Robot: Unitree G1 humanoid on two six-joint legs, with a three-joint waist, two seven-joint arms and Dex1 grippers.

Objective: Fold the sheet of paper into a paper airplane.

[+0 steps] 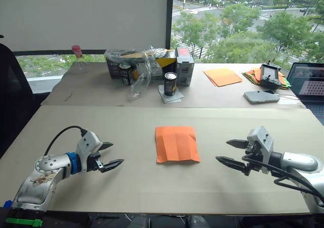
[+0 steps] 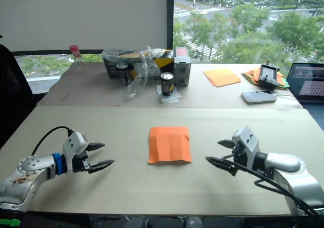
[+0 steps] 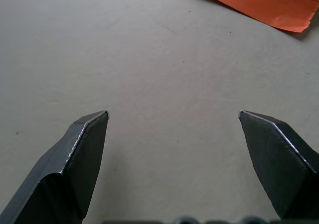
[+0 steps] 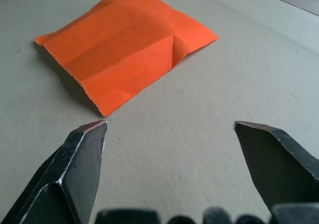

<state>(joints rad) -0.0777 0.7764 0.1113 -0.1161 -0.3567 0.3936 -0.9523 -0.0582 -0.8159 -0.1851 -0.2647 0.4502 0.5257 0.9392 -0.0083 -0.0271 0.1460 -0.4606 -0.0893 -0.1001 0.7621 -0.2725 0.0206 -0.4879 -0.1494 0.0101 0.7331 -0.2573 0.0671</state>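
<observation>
Left gripper (image 1: 110,155) and right gripper (image 1: 229,151) hover low over the grey-beige table (image 1: 131,187), both spread wide and empty, flanking the work so either can reach in. Between them, clear of both, the creased bright orange sheet of paper (image 1: 175,143) lies slightly bowed, uncommitted to any airplane shape. Beyond, cans (image 1: 170,83) and paler orange sheets (image 1: 222,76) stand out of the way.

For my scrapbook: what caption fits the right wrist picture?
Open right gripper faces creased orange paper lying on the table.
</observation>
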